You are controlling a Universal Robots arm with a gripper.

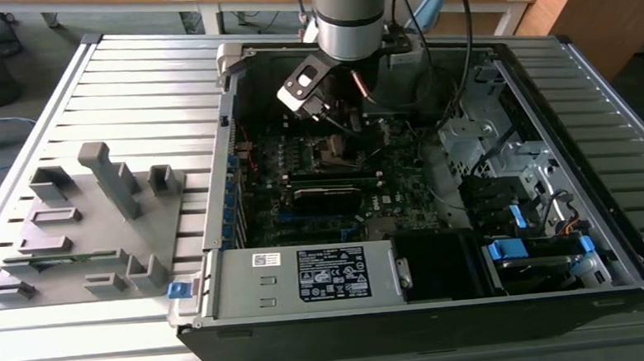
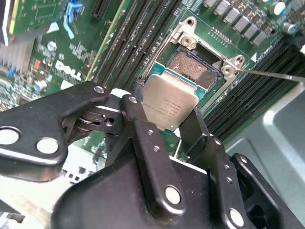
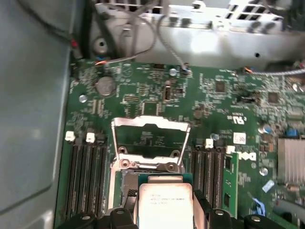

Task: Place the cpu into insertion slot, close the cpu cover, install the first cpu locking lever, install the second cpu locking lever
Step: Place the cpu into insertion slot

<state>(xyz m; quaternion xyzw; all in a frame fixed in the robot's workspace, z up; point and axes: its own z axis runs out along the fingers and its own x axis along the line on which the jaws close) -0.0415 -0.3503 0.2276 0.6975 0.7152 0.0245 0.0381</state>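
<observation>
My gripper (image 2: 167, 109) is shut on the cpu (image 2: 167, 93), a small square chip with a silver-grey top, pinched by its edges between two black fingers (image 2: 135, 106). The chip hangs tilted just above and beside the insertion slot (image 2: 196, 67), whose dark pin field lies bare. In the first wrist view the cpu (image 3: 164, 202) sits near the cpu cover (image 3: 150, 123), a silver frame swung up and open on its hinge. A thin wire locking lever (image 2: 274, 74) sticks out beside the socket. In the exterior view the gripper (image 1: 339, 123) reaches down into the open computer case over the slot (image 1: 337, 151).
Black memory slots (image 2: 128, 45) flank the socket on both sides. The case walls (image 1: 226, 128), a power supply (image 1: 305, 276) and a drive cage (image 1: 497, 146) hem in the board. A grey fixture block (image 1: 83, 234) stands on the slatted table at the exterior view's left.
</observation>
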